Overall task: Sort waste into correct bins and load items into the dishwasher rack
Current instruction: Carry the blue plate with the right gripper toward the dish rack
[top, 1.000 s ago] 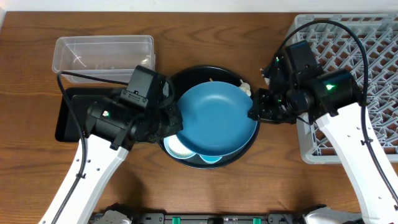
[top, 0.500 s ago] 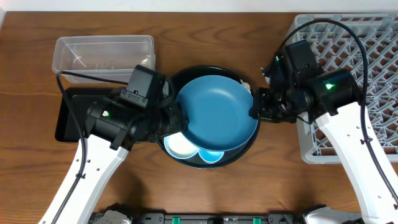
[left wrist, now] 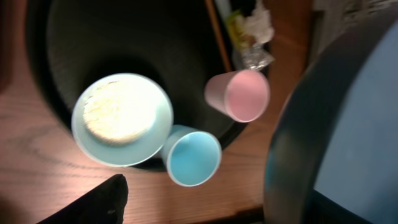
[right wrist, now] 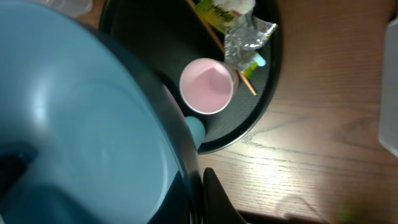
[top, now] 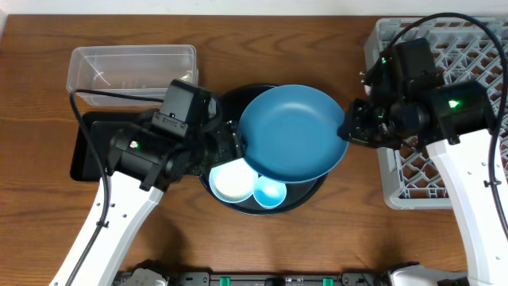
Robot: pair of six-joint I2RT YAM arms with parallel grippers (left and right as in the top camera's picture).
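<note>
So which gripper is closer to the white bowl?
Left. The left gripper is right beside the white bowl; the right gripper is farther off, clamped on the blue plate.

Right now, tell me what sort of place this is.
Likely a tabletop dish-clearing station for robots: a grey dishwasher rack on a wooden table, a round black tray with a rice bowl and crumpled wrappers, and a blue plate held above it.

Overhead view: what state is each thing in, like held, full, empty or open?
blue plate: held aloft by its rim
right gripper: shut on blue plate
left gripper: open, holding nothing
white bowl: holds rice
light blue bowl: empty
pink cup: empty
</note>
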